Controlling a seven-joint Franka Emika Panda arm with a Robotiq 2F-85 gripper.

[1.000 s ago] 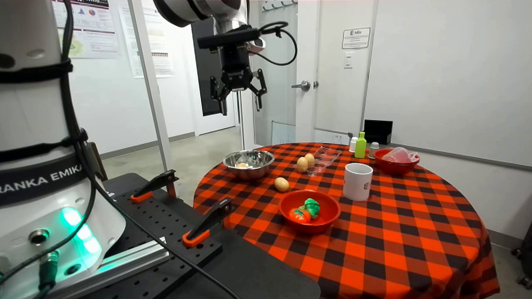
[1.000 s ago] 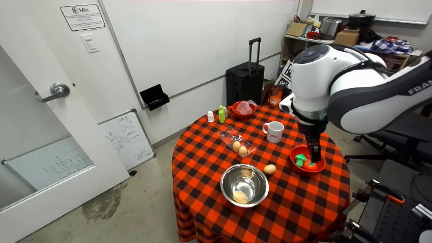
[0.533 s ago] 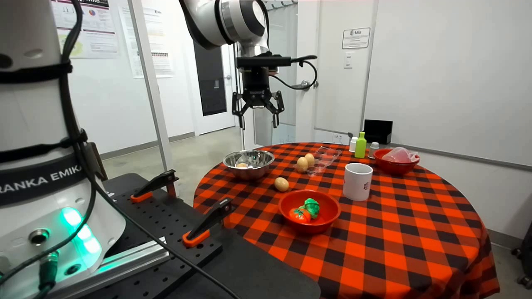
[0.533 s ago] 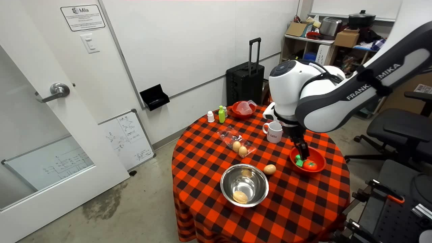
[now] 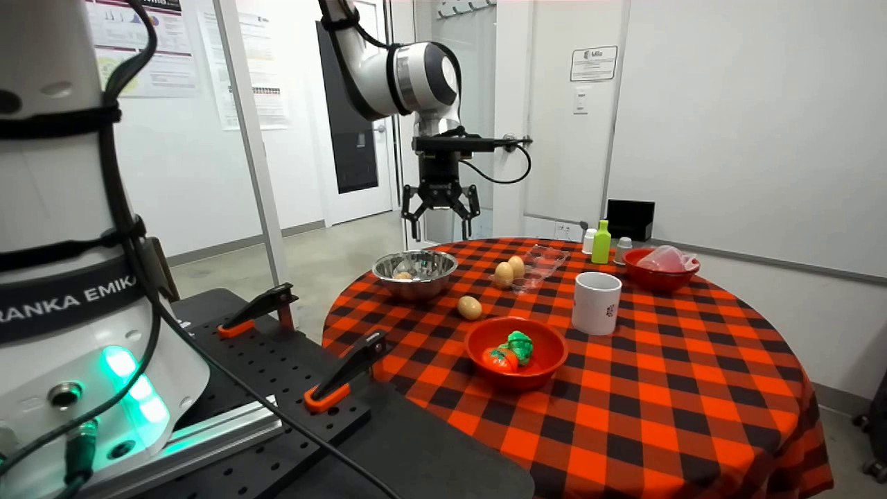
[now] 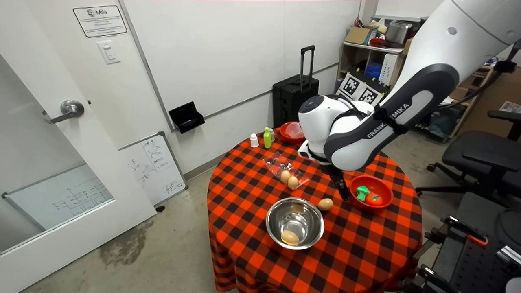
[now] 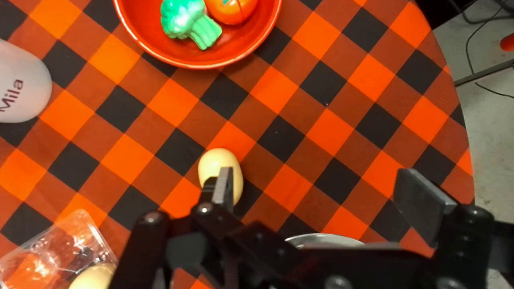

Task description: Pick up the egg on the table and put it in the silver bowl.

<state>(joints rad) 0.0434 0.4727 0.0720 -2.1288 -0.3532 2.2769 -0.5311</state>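
A tan egg (image 5: 470, 308) lies on the round table (image 5: 665, 409) with its red-and-black checkered cloth. It is beside the silver bowl (image 5: 417, 285). In an exterior view, the egg (image 6: 325, 204) sits just by the bowl's rim (image 6: 270, 230), and another egg (image 6: 290, 237) lies inside the bowl. My gripper (image 5: 441, 232) is open and empty, above the table. In the wrist view, the gripper's (image 7: 319, 186) left finger overlaps the egg (image 7: 215, 160) and hides part of it. Only a strip of the bowl's rim (image 7: 325, 239) shows there, below the jaws.
A red bowl (image 6: 378, 184) with a toy broccoli and tomato stands near the egg. A white mug (image 5: 596, 302), a clear carton (image 6: 276, 162) with two eggs, a green bottle (image 5: 601, 242), small shakers and a red bowl (image 5: 658, 276) with a clear cup stand farther off.
My open gripper has moved down and, in an exterior view, from over the red bowl toward the egg and silver bowl. The objects on the table have not moved.
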